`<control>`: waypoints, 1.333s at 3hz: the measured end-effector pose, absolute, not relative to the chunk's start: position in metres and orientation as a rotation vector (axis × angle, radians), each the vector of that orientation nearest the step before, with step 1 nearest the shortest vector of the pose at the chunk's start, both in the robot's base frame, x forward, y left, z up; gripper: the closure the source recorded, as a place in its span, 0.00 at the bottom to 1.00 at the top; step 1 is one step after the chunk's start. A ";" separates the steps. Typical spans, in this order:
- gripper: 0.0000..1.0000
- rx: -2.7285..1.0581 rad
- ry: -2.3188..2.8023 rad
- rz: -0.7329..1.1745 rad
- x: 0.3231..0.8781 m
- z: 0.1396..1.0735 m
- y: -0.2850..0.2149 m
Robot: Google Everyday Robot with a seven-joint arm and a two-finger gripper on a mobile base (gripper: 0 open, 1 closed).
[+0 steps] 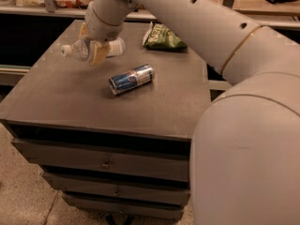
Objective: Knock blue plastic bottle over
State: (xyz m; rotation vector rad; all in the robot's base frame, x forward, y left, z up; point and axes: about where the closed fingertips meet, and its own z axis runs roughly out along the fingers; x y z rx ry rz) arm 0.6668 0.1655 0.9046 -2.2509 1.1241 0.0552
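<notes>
The blue plastic bottle (75,48) is clear with a white cap. It lies sideways over the back left of the grey cabinet top (65,100), cap pointing left. My gripper (93,46) reaches down from the arm at the top. Its tan fingers (99,56) straddle the bottle's middle and are closed on it. I cannot tell whether the bottle rests on the top or hangs just above it.
A blue-and-silver drink can (131,78) lies on its side near the middle of the top, right of the gripper. A green snack bag (161,37) lies at the back. Drawers (103,163) are below the top. My arm's large white body (248,139) fills the right side.
</notes>
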 end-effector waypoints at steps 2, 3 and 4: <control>0.62 -2.313 1.183 0.050 0.666 0.875 0.160; 0.38 -2.316 1.202 0.059 0.665 0.869 0.159; 0.15 -2.320 1.217 0.094 0.664 0.867 0.158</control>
